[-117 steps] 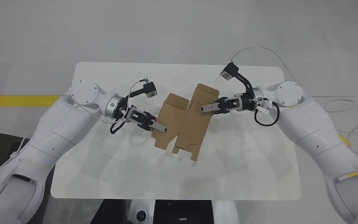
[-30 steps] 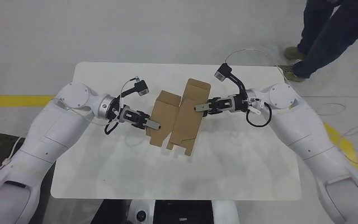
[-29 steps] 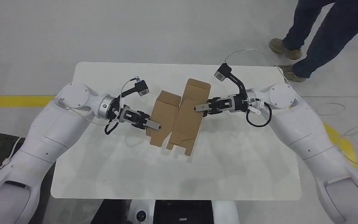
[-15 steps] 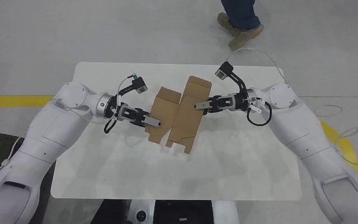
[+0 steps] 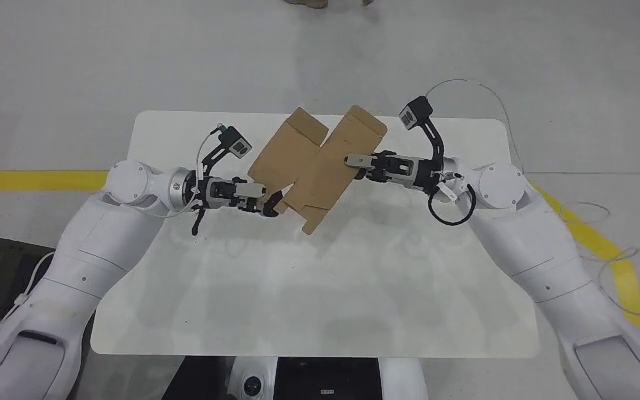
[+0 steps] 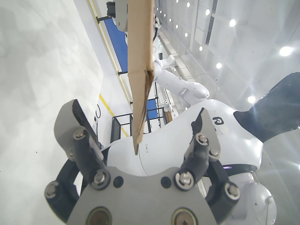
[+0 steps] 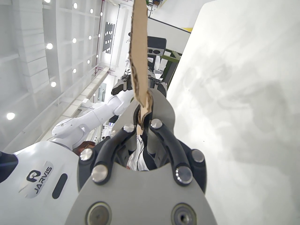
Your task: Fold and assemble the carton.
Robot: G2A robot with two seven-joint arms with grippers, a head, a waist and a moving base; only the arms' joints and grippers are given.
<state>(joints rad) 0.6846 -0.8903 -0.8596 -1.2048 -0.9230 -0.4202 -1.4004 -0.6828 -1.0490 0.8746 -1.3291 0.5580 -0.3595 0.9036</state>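
From the top view, the carton (image 5: 315,165) is a flattened sheet of plain brown cardboard. It has two long panels side by side with a crease between them, short flaps at the ends and a notched edge on the near side. It hangs slantwise over the far half of the white tabletop (image 5: 200,300), and its far corners reach past the tabletop's back edge. My right pincer (image 5: 352,160) meets it on the right-hand panel. My left pincer (image 5: 270,205) sits at the carton's near left corner.

In the left wrist view I see the carton (image 6: 139,36) edge-on: a thin brown strip, slightly kinked where two layers meet, with a frayed, crushed spot at that kink. Its end pokes down into my left pincer (image 6: 138,108), which is spread wide. The cardboard stands in the gap between the two fingers and neither pad presses on it, so this pincer has hold of nothing.

In the right wrist view the carton (image 7: 138,47) is edge-on again — a narrow strip with a ragged corrugated rim, bending a little along its length. My right pincer (image 7: 145,115) is closed tight on its end, the cardboard pinched between the two fingers and crumpled slightly at the bite. The tabletop (image 7: 234,94) lies off to one side, apart from the sheet — the carton is held up in the air, clear of it.
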